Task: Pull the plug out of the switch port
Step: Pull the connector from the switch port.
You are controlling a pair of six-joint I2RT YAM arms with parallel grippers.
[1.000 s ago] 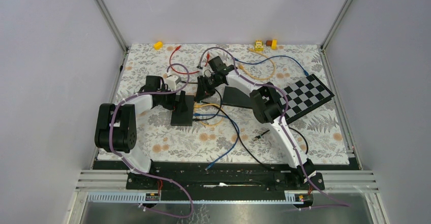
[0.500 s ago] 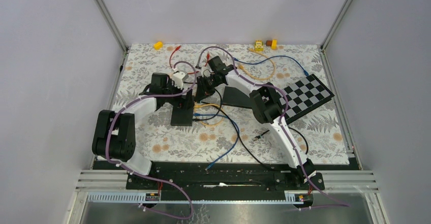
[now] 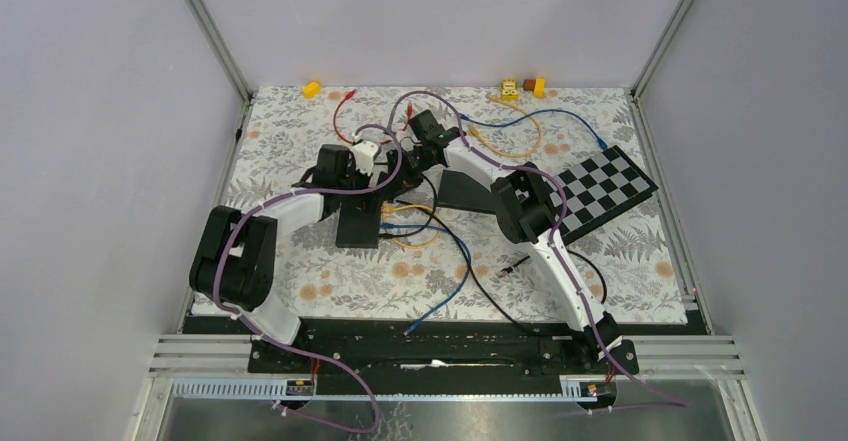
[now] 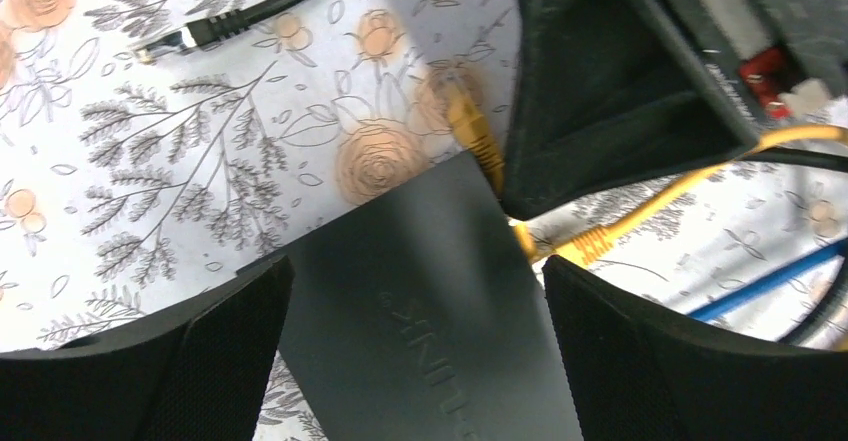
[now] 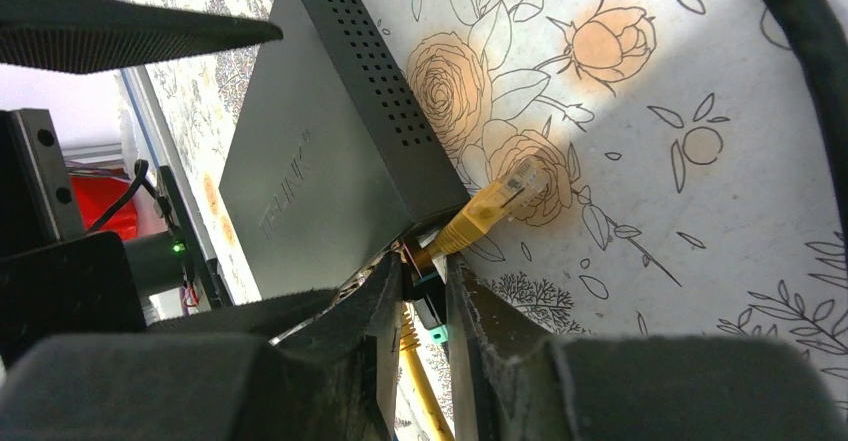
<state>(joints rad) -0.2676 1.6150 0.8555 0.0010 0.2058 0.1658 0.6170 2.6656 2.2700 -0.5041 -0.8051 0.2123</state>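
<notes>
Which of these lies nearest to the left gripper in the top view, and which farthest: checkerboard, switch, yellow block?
1. The switch, right under the left gripper, whose jaws are open.
2. The yellow block, at the far edge, to the left.
3. The checkerboard, on the right side.

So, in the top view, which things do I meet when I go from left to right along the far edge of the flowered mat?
yellow block → red cable end → small yellow piece with dark marks → yellow and brown block
</notes>
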